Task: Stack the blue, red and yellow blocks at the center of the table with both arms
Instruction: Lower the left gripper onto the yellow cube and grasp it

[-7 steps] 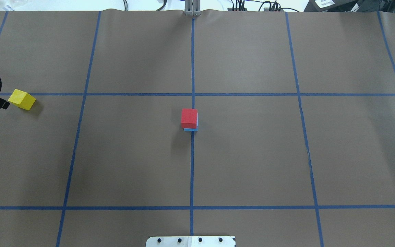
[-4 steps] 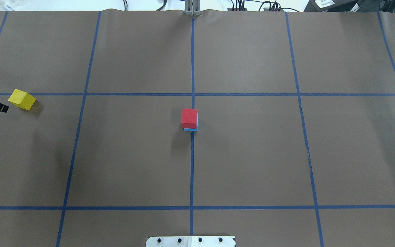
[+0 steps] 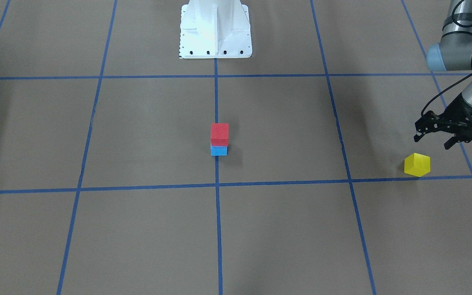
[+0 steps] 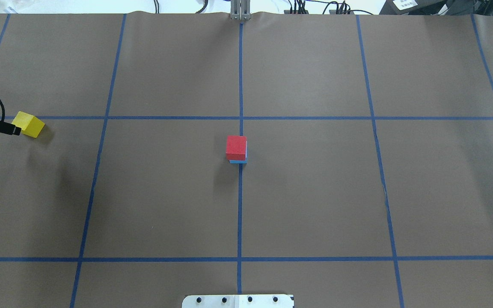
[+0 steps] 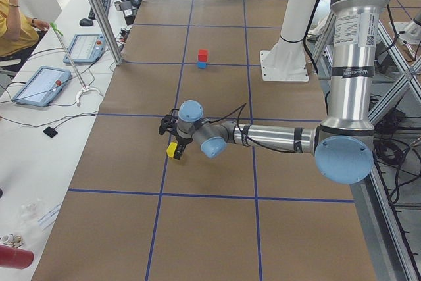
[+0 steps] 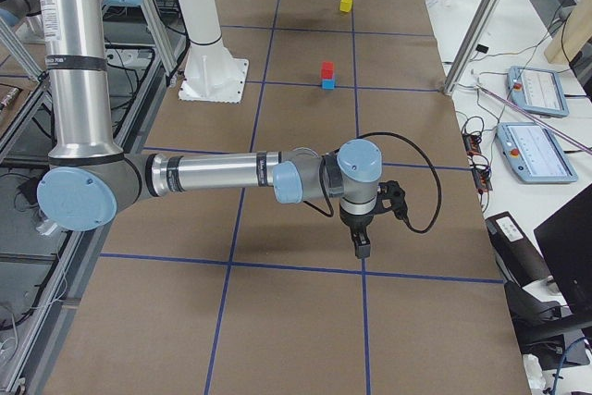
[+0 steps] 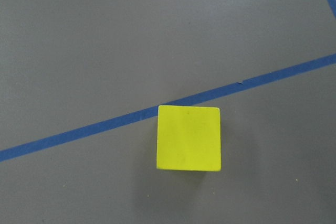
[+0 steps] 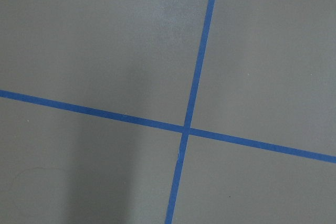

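Matte brown paper covered the worktop [image 4: 315, 192], gridded with blue tape, and every block was a small, flat-faced, sharp-edged cube. At the centre, the red cube-shaped block [image 4: 236, 147] sat on the light blue cube-shaped block [image 4: 238, 161]. It sat slightly off square, with a sliver of blue showing along one edge, and the stack straddled the middle tape line. That pair had not budged from half a second before.

Out by the robot's left edge lay the bright yellow cube-shaped block [image 3: 417, 164], turned corner-on to the grid with one edge against a tape line. The black left end effector [image 3: 432, 141] had crept in. Overhead, its tip had been short of the yellow block a moment earlier; now it overlapped the block's outer edge. From across the worktop its fingers were spread apart with nothing between them. It hung above the yellow block and a little to the robot's side, clear of it. The left wrist camera looked straight down on the block's smooth top face, a touch below centre.

The right end effector [image 6: 362, 249] pointed down over bare paper, well away from all three blocks. Whether its fingers were apart or together could not be told.
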